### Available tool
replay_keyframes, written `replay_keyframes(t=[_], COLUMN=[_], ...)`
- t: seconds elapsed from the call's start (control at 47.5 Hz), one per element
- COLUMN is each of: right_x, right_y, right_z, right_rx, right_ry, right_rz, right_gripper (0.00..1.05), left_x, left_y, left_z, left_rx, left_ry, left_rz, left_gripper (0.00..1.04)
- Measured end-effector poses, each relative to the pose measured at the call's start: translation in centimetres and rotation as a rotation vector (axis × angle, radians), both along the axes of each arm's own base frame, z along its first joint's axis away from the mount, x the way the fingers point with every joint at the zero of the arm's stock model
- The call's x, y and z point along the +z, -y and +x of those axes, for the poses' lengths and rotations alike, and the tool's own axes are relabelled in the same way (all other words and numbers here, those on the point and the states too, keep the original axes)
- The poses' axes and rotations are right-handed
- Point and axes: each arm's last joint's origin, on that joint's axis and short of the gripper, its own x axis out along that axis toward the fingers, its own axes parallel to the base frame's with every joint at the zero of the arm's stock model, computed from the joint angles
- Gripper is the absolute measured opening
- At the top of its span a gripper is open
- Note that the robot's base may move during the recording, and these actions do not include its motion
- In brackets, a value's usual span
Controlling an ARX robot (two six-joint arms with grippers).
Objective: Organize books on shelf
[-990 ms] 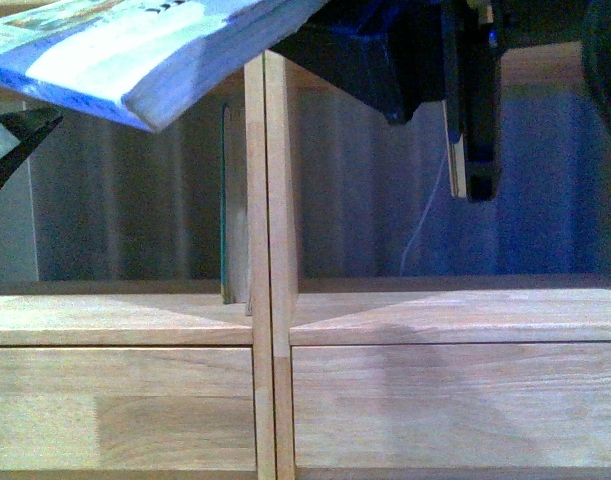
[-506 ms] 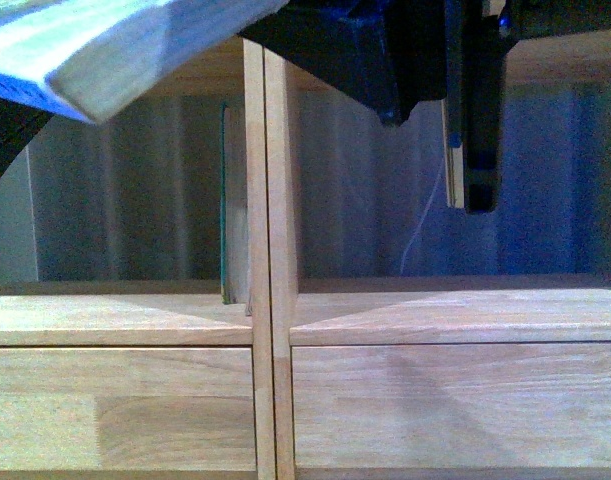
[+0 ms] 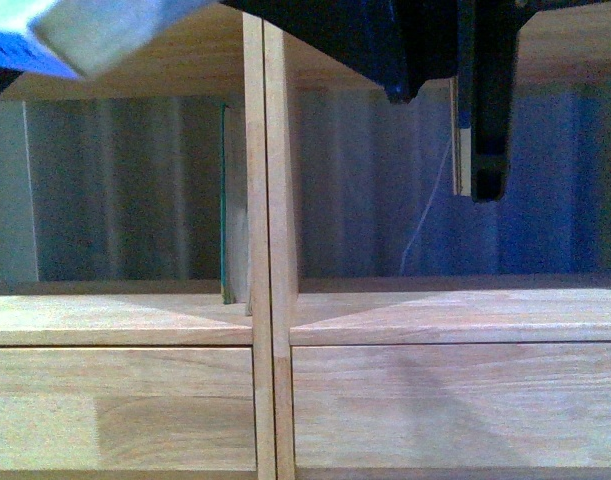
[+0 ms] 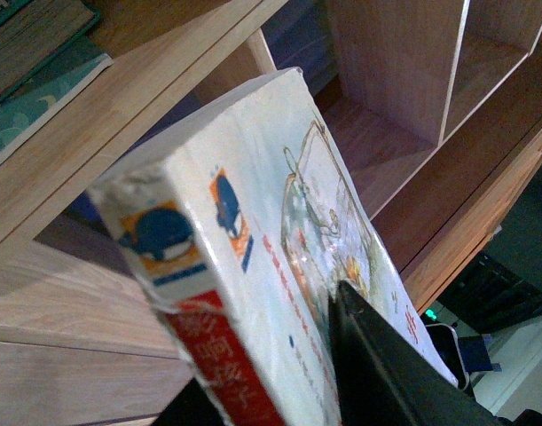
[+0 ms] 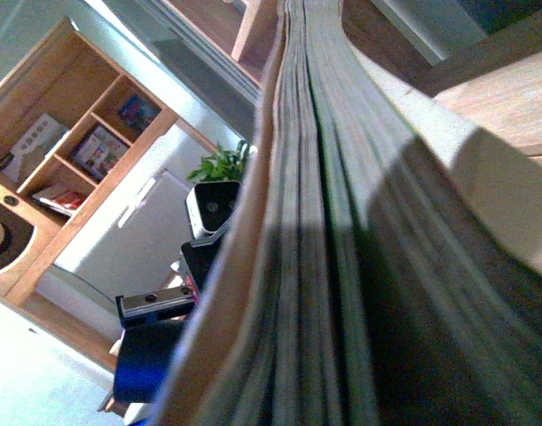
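Observation:
The pale blue-white paperback (image 4: pixel 253 231), with a red-topped spine and a colourful cover, is held tilted in my shut left gripper (image 4: pixel 315 355); only its corner (image 3: pixel 95 30) shows at the front view's top left. My right gripper (image 3: pixel 480 150) is shut on a thin book (image 3: pixel 457 140) and holds it upright, above the floor of the right compartment of the light-wood shelf (image 3: pixel 265 250). That book's page edges (image 5: pixel 341 222) fill the right wrist view. A slim teal-edged book (image 3: pixel 225 200) stands in the left compartment against the divider.
Two drawer fronts (image 3: pixel 115 410) lie below the compartments. Other books (image 4: pixel 31 80) lie flat on a shelf surface in the left wrist view. A darker cabinet with a clock (image 5: pixel 66 151) and a plant (image 5: pixel 222 164) stand behind.
The paperback has moved up and to the left, so that only its corner stays in the front view. The right gripper and its book have barely shifted.

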Motion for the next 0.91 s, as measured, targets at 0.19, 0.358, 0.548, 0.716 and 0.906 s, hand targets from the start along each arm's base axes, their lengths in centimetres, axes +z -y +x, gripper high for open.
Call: replay_keyframes(t=[0.19,0.358,0.548,0.716,0.906], right_x=[-0.2,-0.4,-0.3,0.0,-0.5], right_y=[0.0,0.1,0.8,3.8,8.6], right_z=[0.0,0.2,0.7,2.7,5.4], right_rx=[-0.008,-0.017,-0.072,-0.353,-0.781], right_ry=[-0.011,-0.023,0.0,0.095,0.203], right_rz=[0.0,-0.004,-0.004,-0.067,-0.259], right_gripper=[0.07,0.23,0.49,0.78,0.97], left_x=[0.5,0.4,0.4,1.3,2.4], left_y=[0.0,0.0,-0.5,-2.5,-6.1], left_z=[-0.2,-0.1,0.2,0.7,0.6], left_rx=[-0.015,-0.011,0.034,0.206,0.521], left_ry=[-0.015,-0.038,-0.081,-0.108,-0.118], left_rz=[-0.029,-0.029,-0.026,0.06,0.274], left_gripper=[0.07,0.07,0.07,0.07,0.07])
